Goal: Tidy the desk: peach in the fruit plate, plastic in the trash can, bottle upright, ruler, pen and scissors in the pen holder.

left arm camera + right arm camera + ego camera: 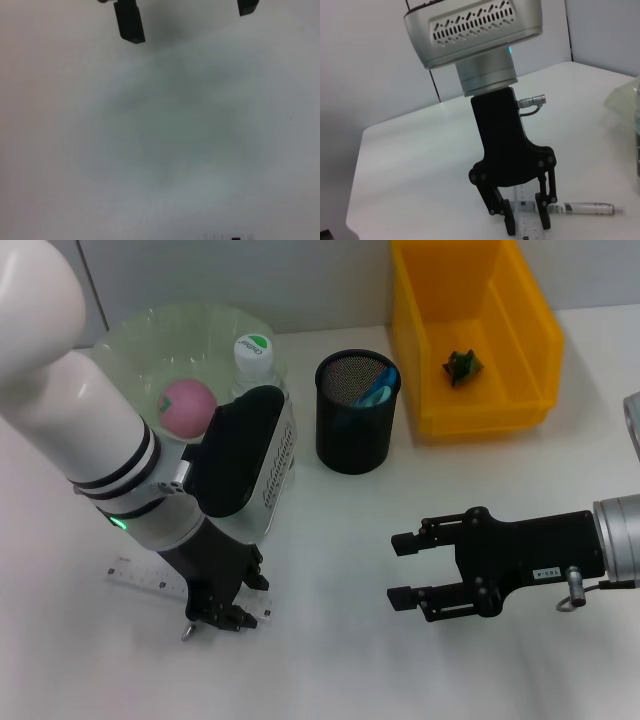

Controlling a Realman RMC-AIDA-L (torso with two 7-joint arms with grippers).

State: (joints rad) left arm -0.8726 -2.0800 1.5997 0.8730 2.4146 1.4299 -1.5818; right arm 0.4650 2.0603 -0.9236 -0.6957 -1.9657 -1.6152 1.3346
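Three containers | peach (187, 406) in fruit plate (130, 340) | plastic (462, 365) in trash can (470, 330) | scissors (377, 390) in pen holder (357, 412) | left gripper closed on ruler, right gripper released

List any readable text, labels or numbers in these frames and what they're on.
None reads clearly.
Bottle cap: green logo, lettering too small.
Right gripper: small white label, unreadable.
Ruler: graduations and a dark printed patch, too blurred.
Pen: dark print on barrel, illegible.
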